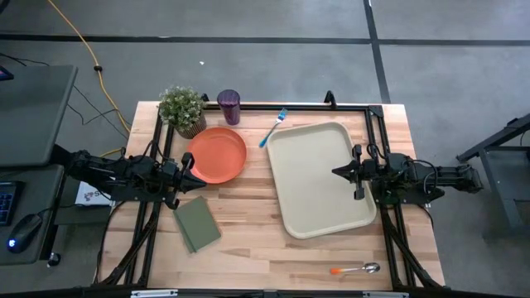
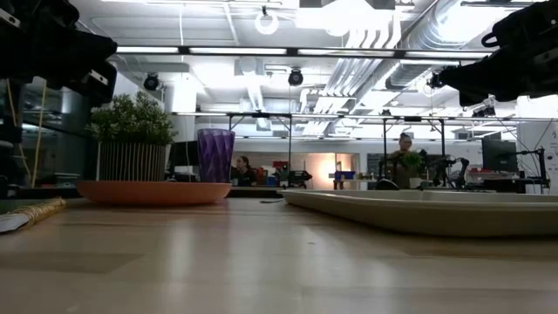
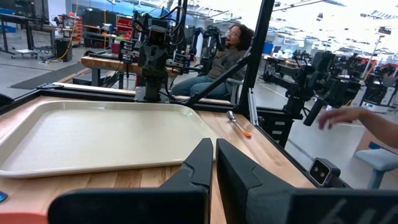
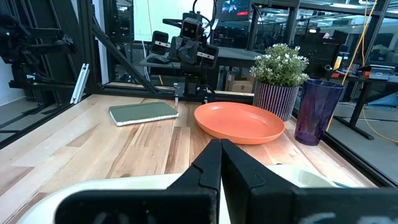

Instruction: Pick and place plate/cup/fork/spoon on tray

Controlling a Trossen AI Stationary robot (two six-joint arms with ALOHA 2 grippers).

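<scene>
The orange-red plate [image 1: 218, 155] lies flat on the table left of the beige tray [image 1: 319, 178]. The purple cup [image 1: 229, 107] stands upright at the far edge beside the plate. The blue-handled fork [image 1: 273, 128] lies just past the tray's far left corner. The spoon [image 1: 356, 269] lies near the front edge, right of centre. My left gripper [image 1: 199, 176] is shut and empty at the plate's near left side. My right gripper [image 1: 335, 172] is shut and empty above the tray's right part.
A potted plant [image 1: 183, 108] stands at the far left, beside the cup. A green pad [image 1: 197, 223] lies near my left gripper, toward the front. Black frame rails [image 1: 348, 106] run along the table's far edge and sides. People show in the room beyond.
</scene>
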